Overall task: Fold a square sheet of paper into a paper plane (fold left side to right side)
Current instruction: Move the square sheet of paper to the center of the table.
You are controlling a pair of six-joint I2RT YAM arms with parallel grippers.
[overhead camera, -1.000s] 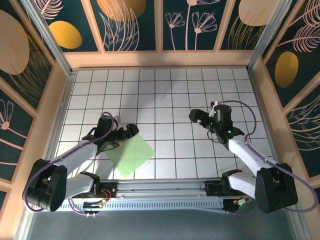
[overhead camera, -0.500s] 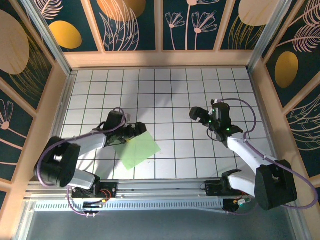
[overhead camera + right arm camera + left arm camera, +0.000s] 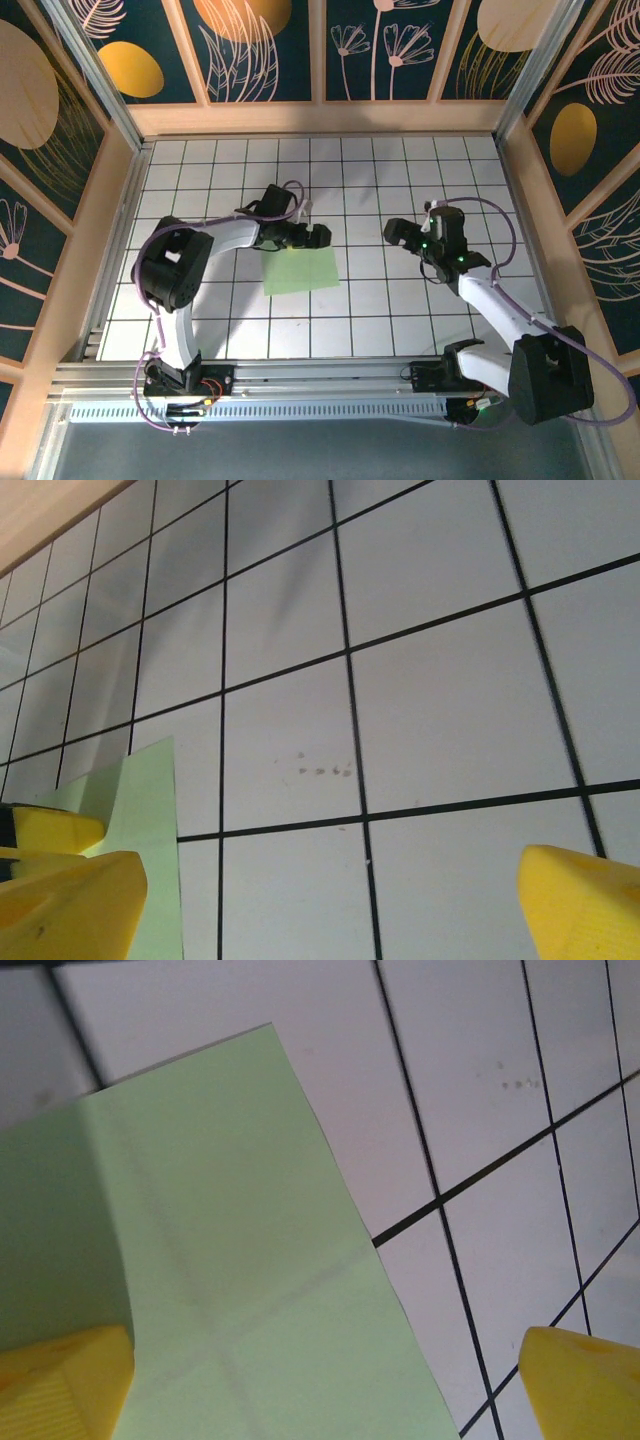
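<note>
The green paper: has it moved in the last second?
Yes. The square sheet of paper slid farther from the near rail and rightward, turning square to the grid.

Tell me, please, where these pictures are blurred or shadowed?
Left wrist view: the left fingertips are soft and out of focus, and a shadow darkens the left part of the square sheet of paper. Right wrist view: the right fingertips blur too; the grid lines are sharp. Top external view: softly shadowed by the left arm and toward the back, sharp.
</note>
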